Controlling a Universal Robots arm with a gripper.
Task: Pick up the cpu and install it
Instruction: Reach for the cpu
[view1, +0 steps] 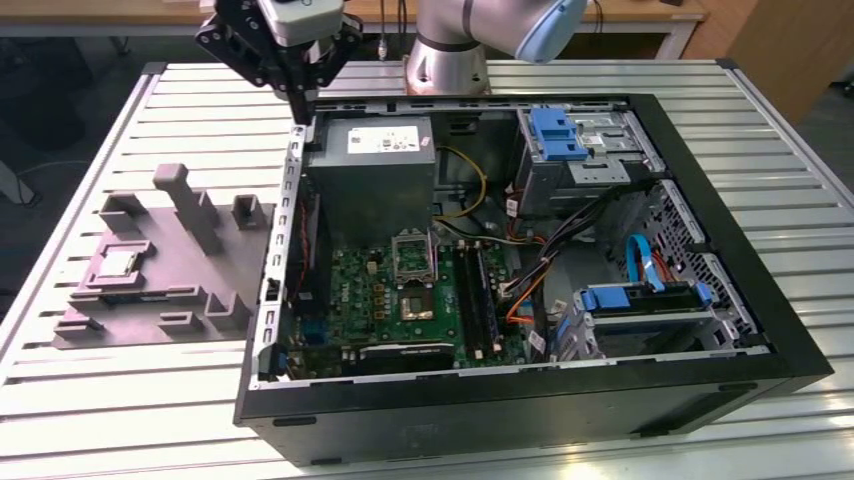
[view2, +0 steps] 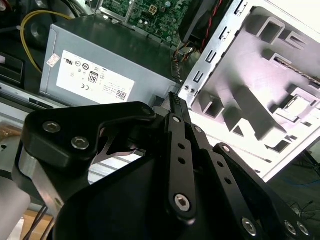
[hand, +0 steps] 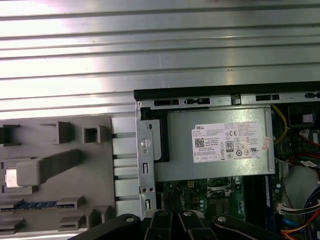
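The cpu (view1: 118, 263) is a small pale square chip lying flat in a recess of the grey moulded tray (view1: 160, 290), at the exterior view's left beside the open computer case. In the first wrist view the cpu (hand: 14, 177) lies in the tray (hand: 75, 165). My gripper (view1: 304, 108) hangs above the case's back left corner, over the power supply's edge and apart from the tray. Its black fingers (view2: 175, 107) meet at the tips with nothing between them. The metal-framed socket (view1: 415, 262) sits on the green board (view1: 367, 300).
The black case (view1: 534, 400) takes up the middle of the slatted metal table (view1: 134, 420). Inside are a grey power supply (view1: 380, 160), blue drive brackets (view1: 558, 135), and orange and blue cables (view1: 641, 265). The tray's upright posts (view1: 187, 205) stand beside the case wall.
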